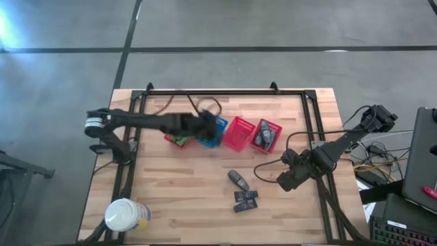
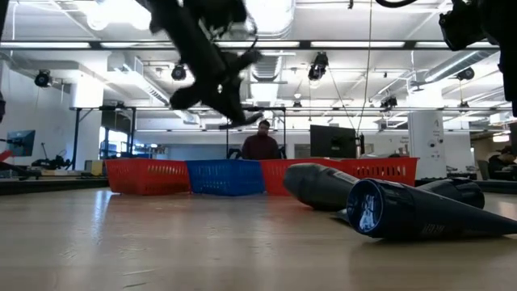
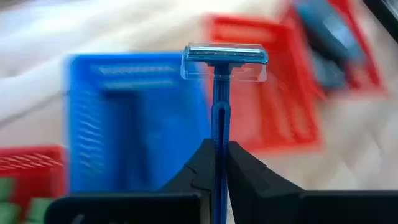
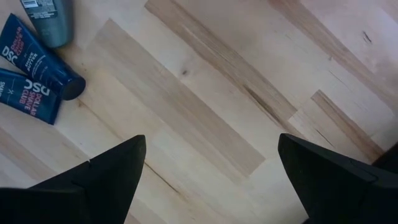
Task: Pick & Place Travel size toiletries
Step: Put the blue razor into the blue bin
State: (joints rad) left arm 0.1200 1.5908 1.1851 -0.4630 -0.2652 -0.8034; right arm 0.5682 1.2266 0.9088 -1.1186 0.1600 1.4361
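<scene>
One blue razor [image 3: 222, 59] is clenched in my left claw [image 3: 216, 163] above the blue basket [image 3: 134, 118]; my right claw [image 4: 211, 171] hangs released over the desk [image 4: 236, 93].

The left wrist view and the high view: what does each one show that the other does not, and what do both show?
Only the left wrist view shows what the left claw holds: a blue razor, pinched by its handle.

Only the high view shows the right claw hovering open, the dark tubes lying on the table, and the white jar at one corner.

Both show the blue basket between red baskets.
</scene>
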